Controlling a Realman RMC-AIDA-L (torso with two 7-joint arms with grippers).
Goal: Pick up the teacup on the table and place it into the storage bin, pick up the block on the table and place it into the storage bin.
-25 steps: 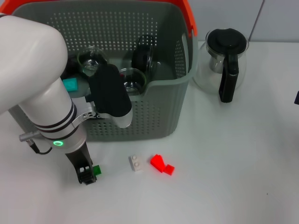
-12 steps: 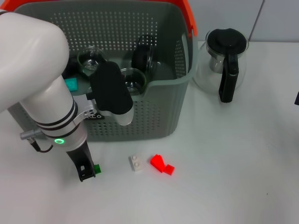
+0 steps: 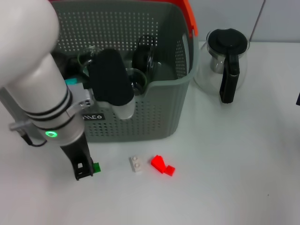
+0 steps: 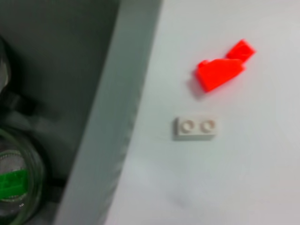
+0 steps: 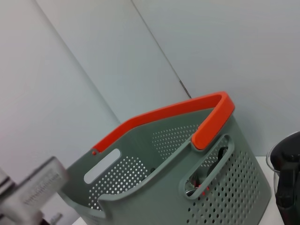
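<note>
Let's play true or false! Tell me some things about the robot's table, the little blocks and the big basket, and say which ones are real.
1. The small green block sits at the left gripper. True.
2. The white two-stud block lies inside the grey perforated basket. False: it lies on the table in front of it.
3. The red blocks lie beside the white one. True.
4. The glass pot with black lid stands inside the basket. False: it stands beside it.

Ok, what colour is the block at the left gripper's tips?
Green block, clearest in the head view.
</note>
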